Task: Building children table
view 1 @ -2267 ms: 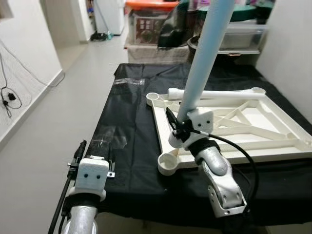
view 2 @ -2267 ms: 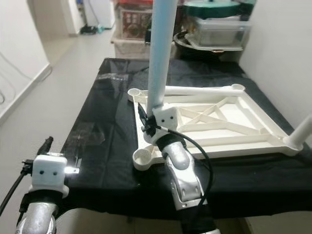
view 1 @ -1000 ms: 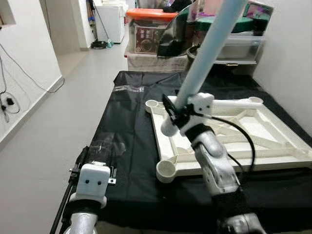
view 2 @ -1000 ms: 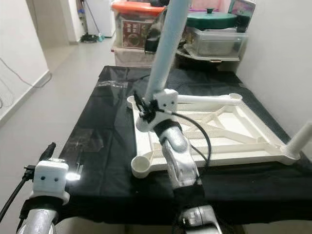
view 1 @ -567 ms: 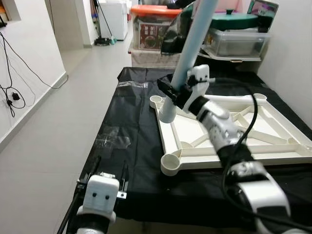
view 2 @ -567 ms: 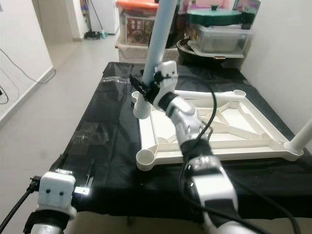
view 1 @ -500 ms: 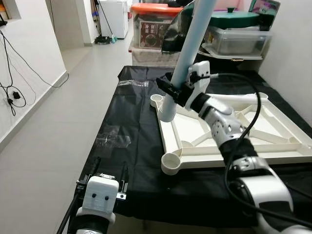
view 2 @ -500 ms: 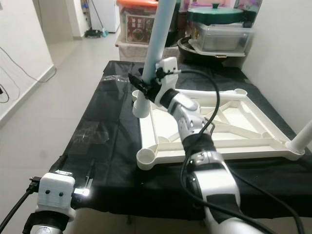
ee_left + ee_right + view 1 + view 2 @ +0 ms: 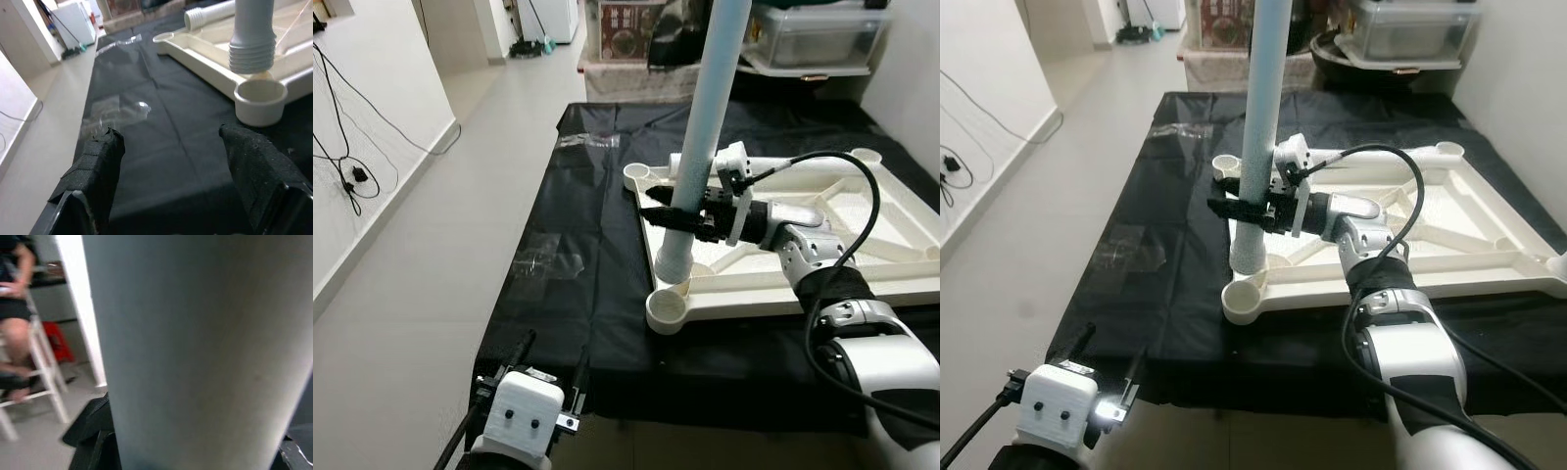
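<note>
The pale blue leg (image 9: pixel 703 127) hangs upright, threaded end just above the near corner socket (image 9: pixel 668 311) of the upturned table frame (image 9: pixel 891 274), right gripper (image 9: pixel 674 217) jaws clamped around it, not yet screwed in, left gripper (image 9: pixel 171 161) jaws wide, idle.

The leg (image 9: pixel 703 127) was pale blue-grey; the upturned children's table frame (image 9: pixel 901 279) was cream-white; the cloth over the tabletop (image 9: pixel 592 245) was plain black; the right tool (image 9: pixel 668 217) had black fingers on a silver arm; the floor (image 9: pixel 431 235) was light grey.
</note>
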You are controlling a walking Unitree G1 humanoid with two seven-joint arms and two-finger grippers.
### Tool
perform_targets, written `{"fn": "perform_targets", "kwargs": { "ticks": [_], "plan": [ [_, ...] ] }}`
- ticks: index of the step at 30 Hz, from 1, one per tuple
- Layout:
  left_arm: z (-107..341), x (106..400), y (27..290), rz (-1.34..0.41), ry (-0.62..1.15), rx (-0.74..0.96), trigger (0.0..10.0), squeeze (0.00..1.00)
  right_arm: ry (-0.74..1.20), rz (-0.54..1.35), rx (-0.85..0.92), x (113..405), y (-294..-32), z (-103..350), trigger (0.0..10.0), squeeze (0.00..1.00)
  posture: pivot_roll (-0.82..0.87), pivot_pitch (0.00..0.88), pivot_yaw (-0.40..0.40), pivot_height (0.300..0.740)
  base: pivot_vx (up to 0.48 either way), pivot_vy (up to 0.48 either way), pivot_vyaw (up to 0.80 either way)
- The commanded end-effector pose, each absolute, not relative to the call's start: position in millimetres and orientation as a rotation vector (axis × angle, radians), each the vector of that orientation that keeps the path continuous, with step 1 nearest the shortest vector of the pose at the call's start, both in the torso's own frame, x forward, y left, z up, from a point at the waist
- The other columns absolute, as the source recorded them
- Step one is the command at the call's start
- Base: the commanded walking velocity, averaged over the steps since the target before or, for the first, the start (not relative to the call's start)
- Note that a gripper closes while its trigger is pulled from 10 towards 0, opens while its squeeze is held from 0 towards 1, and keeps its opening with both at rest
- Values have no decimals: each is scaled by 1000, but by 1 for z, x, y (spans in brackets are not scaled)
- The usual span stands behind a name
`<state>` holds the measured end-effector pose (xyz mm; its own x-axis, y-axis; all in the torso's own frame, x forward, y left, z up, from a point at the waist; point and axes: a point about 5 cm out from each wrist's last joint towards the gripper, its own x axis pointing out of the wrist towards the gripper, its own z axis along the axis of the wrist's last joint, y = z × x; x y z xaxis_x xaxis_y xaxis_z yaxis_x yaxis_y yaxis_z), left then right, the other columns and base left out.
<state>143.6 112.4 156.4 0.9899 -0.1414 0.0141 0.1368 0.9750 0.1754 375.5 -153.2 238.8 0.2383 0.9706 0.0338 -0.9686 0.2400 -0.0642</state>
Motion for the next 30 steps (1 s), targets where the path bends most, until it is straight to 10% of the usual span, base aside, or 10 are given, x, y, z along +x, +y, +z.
{"fn": "perform_targets", "kwargs": {
  "ticks": [1, 30],
  "plan": [
    [155, 139, 102, -186, -6, 138, 10000, 0, -84, 1374, -18, 373, -151, 240, 10000, 0, 160, 201, 28, 740, 0, 0, 0],
    [162, 126, 97, -195, 15, 137, 10000, 0, -21, 1571, -72, 368, -137, 239, 10000, 0, 168, 252, -2, 740, 0, 0, 0]
  ]
}}
